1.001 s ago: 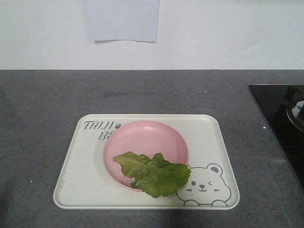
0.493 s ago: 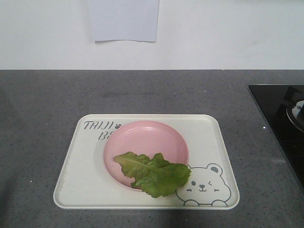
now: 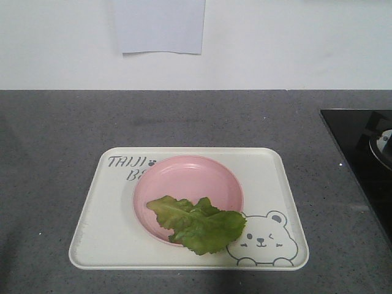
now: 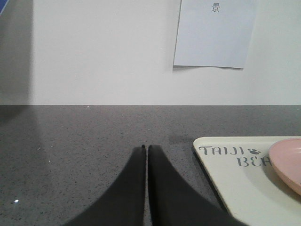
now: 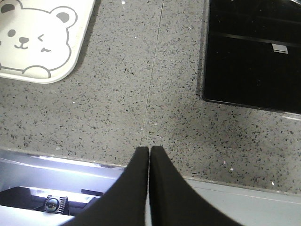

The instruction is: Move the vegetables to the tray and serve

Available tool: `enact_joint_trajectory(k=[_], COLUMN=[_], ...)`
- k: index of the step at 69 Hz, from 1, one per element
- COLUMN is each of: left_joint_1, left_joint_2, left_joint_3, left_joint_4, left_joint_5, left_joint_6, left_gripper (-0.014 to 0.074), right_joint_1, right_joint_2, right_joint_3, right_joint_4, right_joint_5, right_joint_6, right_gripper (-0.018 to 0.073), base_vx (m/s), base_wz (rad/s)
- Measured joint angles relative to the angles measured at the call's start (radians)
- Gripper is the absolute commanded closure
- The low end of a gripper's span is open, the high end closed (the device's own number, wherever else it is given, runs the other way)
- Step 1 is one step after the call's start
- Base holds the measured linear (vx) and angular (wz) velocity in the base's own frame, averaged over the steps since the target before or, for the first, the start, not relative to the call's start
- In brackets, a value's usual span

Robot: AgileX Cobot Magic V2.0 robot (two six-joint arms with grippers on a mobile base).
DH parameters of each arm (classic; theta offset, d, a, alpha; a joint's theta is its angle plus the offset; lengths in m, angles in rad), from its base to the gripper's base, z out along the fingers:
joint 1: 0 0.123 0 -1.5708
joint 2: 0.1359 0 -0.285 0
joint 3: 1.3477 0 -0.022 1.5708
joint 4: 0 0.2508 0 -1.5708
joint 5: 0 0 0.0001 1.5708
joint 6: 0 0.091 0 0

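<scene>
Grey speckled stone desk (image 3: 202,122) carries the cream rectangular plastic tray (image 3: 104,233), with ruffled green lettuce leaves (image 3: 197,224) on its round pink plate (image 3: 190,180). Left end effector (image 4: 146,148) and right end effector (image 5: 149,149) both sit clenched, grasping nothing.

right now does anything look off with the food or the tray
One thing: the lettuce sits off-centre on the pink plate, spilling over its front-right rim toward the bear drawing on the tray. Nothing looks spilled or damaged.

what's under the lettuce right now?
The lettuce lies mostly on the pink plate, its front edge hanging over the rim above the tray. The plate sits on that tray, hiding part of the printed text. Whatever lies beneath the leaves is covered.
</scene>
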Motion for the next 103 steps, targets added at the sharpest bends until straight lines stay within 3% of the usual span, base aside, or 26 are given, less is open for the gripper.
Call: enact_joint_trajectory(k=[19,103], left_joint_1=[-0.023,-0.023], left_joint_2=[0.0,0.0], left_joint_3=[0.0,0.0], left_joint_4=[-0.008,-0.008], left_joint_5=[0.0,0.0], left_joint_6=[0.037,0.037], left_gripper=[0.0603,0.0603], right_joint_1=[0.0,0.0], right_joint_2=[0.0,0.0], right_joint_3=[0.0,0.0], right_joint_4=[0.0,0.0], right_joint_5=[0.0,0.0], right_joint_6=[0.0,0.0], right_gripper=[0.0568,0.0568], base_vx=[0.0,0.0], base_wz=[0.0,0.0])
